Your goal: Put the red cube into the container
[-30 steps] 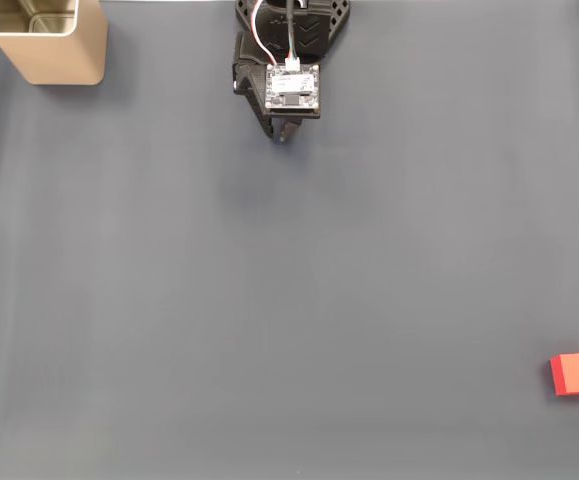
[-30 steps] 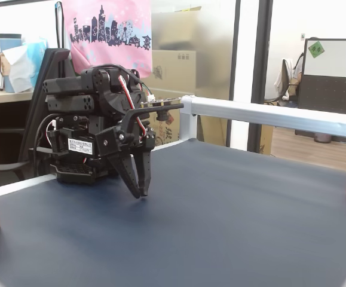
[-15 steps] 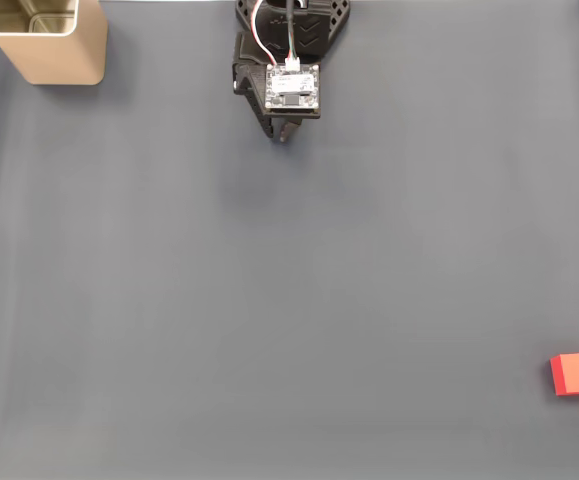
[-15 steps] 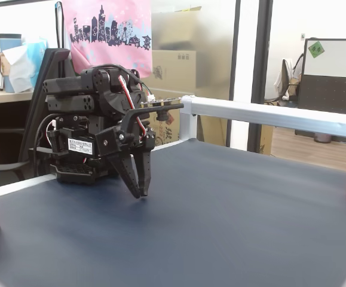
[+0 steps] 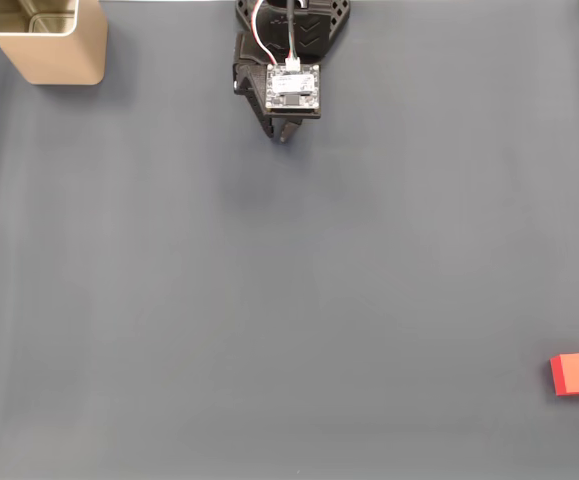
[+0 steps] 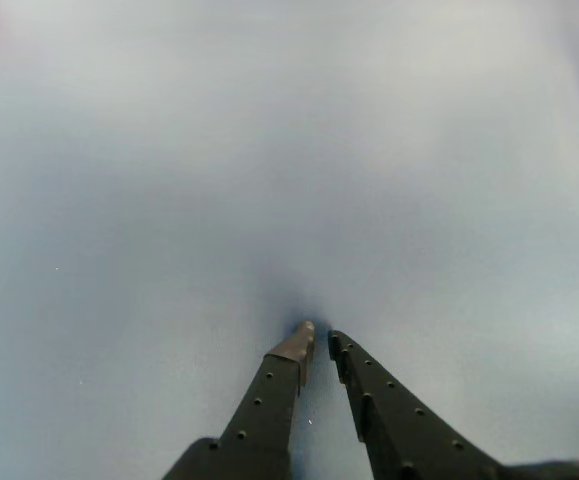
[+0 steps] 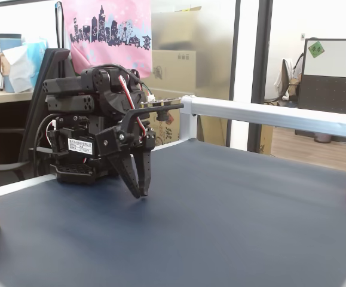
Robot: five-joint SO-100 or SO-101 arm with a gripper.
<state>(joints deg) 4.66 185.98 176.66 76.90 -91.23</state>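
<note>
So the arm is folded up at the top edge of the dark mat [image 5: 289, 300], and the gripper [image 5: 282, 136] points down with its tips close over the mat, jaws together with nothing between them; the wrist view shows just a thin slit between the two fingers [image 6: 269, 400]. Nothing has been picked up, so I'd say the job on hand is the long reach out to the cube. To do it well I'd open the jaws wide on the way over, not at the last second, come down from above so the fingers straddle two flat faces squarely, and avoid nudging it since it sits right by the mat's edge. The red cube [image 5: 578, 373] is way off in the bottom right corner of the top-down view, well apart from everything. It's small, bright red, plain matte faces, sitting flat. The tin [image 5: 41, 40] is in the opposite corner, top left: beige-gold, square with rounded corners, shiny inside, open on top.
</note>
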